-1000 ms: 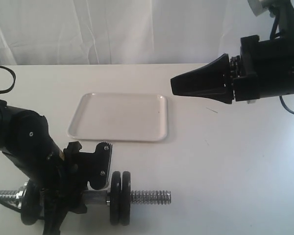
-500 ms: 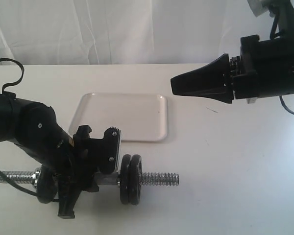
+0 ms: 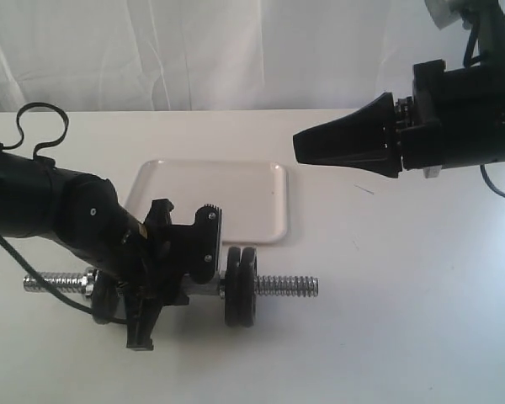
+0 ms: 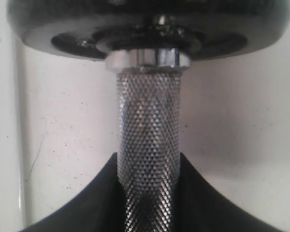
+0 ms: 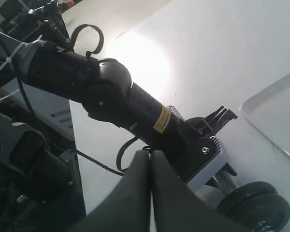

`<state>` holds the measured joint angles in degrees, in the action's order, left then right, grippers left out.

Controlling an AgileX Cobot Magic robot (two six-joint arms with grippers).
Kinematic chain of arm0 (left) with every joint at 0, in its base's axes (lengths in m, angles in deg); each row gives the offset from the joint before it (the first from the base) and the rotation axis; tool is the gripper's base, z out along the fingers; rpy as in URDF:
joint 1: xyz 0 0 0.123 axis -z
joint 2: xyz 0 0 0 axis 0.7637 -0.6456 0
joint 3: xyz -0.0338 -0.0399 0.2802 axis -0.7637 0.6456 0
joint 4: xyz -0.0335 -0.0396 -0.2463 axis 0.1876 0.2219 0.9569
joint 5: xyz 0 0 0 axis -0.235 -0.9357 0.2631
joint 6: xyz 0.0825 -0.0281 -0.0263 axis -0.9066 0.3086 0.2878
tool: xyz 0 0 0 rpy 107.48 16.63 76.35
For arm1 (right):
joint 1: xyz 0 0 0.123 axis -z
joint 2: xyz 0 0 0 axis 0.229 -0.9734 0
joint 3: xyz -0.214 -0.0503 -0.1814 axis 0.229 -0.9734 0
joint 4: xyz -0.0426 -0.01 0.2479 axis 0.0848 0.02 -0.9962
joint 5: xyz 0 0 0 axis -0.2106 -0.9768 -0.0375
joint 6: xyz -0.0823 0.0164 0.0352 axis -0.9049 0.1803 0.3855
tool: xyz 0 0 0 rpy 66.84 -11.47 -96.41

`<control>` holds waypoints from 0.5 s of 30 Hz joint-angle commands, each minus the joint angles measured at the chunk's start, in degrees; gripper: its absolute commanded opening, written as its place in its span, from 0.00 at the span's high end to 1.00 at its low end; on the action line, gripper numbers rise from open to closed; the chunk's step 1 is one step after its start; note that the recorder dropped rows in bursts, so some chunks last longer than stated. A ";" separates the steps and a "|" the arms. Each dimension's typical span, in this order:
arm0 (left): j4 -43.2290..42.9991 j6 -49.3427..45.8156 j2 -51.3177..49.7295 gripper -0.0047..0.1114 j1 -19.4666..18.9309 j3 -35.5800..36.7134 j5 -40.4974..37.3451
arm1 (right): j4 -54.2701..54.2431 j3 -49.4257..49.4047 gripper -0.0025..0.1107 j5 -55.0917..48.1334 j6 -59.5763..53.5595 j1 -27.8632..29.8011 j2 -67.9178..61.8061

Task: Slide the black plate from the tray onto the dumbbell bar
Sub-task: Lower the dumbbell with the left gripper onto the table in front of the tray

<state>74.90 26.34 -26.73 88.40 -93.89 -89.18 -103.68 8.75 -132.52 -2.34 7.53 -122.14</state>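
The chrome dumbbell bar (image 3: 278, 286) lies level just in front of the white tray (image 3: 210, 198). My left gripper (image 3: 195, 265) is shut on its knurled middle (image 4: 149, 121), the jaws (image 4: 149, 193) standing on either side of the rod. Two black plates (image 3: 240, 286) sit side by side on the bar right of that grip, their near face across the top of the left wrist view (image 4: 150, 24). Another black disc (image 3: 103, 296) sits on the bar's left part, half hidden by the arm. The tray shows only its bare white floor. My right gripper (image 3: 296, 147) hangs shut and empty, high to the tray's right (image 5: 151, 155).
A black cable (image 3: 38, 126) loops above the left arm. The bar's threaded right end (image 3: 307, 286) sticks out over bare white table. In the right wrist view the left arm (image 5: 101, 92), the plates (image 5: 256, 205) and the tray's corner (image 5: 280, 106) show below.
My left arm has carried the dumbbell bar away from the table's front edge, toward the tray and to the right. The right arm has not moved.
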 commanded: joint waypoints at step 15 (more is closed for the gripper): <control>2.12 0.54 0.03 0.96 -0.10 -4.13 6.18 | -1.01 0.44 0.98 -0.24 0.28 -0.11 -0.07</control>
<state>74.90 26.34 -28.81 88.40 -95.91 -87.88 -103.68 8.75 -132.52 -2.22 7.53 -122.14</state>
